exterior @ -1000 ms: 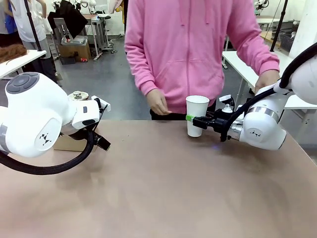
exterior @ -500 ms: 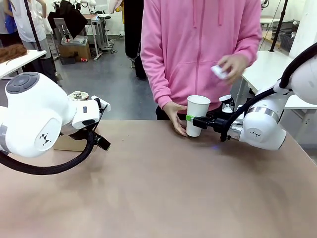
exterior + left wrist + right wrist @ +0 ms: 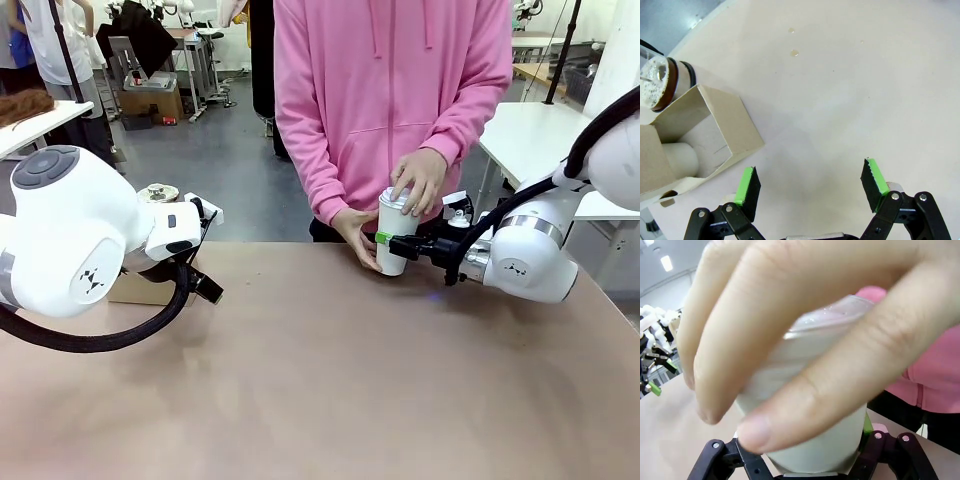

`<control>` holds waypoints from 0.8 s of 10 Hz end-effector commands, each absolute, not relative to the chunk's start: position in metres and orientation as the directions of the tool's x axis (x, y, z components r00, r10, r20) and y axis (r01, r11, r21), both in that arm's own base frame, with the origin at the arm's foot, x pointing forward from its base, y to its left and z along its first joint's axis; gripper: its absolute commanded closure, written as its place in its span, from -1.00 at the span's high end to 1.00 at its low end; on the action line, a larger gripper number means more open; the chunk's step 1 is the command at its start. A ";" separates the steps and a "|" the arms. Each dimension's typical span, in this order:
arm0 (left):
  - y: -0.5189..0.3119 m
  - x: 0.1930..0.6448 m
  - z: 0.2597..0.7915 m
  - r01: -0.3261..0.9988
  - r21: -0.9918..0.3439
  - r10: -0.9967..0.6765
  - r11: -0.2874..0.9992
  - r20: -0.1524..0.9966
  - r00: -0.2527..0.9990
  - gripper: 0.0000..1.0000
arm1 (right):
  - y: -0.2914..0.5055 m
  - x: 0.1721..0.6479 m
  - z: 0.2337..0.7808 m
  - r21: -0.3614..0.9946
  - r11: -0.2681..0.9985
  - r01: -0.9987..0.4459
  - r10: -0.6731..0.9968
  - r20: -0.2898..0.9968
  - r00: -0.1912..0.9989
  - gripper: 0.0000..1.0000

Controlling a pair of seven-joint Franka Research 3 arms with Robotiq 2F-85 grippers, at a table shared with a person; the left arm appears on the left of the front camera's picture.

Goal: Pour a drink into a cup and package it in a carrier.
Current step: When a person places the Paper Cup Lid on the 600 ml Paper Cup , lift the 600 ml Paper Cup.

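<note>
The white paper cup [image 3: 397,238] stands at the table's far edge, and my right gripper [image 3: 386,240] is shut on its lower half. The person's one hand [image 3: 421,180] presses a white lid onto the cup's rim while the other hand [image 3: 357,236] steadies its side. Up close in the right wrist view, fingers [image 3: 805,345] cover the cup [image 3: 817,437]. My left gripper [image 3: 810,187] hangs open over bare table beside the brown cardboard carrier [image 3: 700,137]. The glass jug [image 3: 660,82] with dark drink stands behind the carrier.
The carrier's corner [image 3: 140,290] peeks out behind my left arm [image 3: 80,245] at the table's left. A few drops [image 3: 795,52] lie on the table surface. White tables and workshop clutter stand behind the person.
The person brought the hand with the lid down onto the cup's rim and leaned closer. Both arms stayed still.
</note>
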State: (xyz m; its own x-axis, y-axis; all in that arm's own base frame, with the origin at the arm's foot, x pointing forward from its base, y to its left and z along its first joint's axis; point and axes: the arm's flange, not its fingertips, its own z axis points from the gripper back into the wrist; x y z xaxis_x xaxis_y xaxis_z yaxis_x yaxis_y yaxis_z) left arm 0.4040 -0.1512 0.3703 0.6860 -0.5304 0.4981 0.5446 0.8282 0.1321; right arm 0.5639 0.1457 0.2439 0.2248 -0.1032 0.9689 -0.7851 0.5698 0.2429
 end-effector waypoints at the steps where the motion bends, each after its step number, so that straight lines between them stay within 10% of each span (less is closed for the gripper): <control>1: -0.151 0.404 0.371 0.545 0.131 -0.530 0.828 0.499 0.686 1.00 | 0.149 0.564 0.246 0.243 0.576 -0.780 -0.105 0.969 0.224 0.60; 8: -0.151 0.404 0.371 0.545 0.131 -0.530 0.828 0.499 0.686 1.00 | 0.149 0.564 0.246 0.243 0.576 -0.780 -0.105 0.969 0.224 0.60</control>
State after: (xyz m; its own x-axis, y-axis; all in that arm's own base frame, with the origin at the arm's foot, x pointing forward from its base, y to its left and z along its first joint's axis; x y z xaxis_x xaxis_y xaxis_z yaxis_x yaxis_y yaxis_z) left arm 0.4040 -0.1512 0.3703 0.6860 -0.5305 0.4981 0.5446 0.8282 0.1321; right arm 0.5637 0.1441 0.2421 0.2279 -0.1002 0.9685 -0.7823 0.5733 0.2434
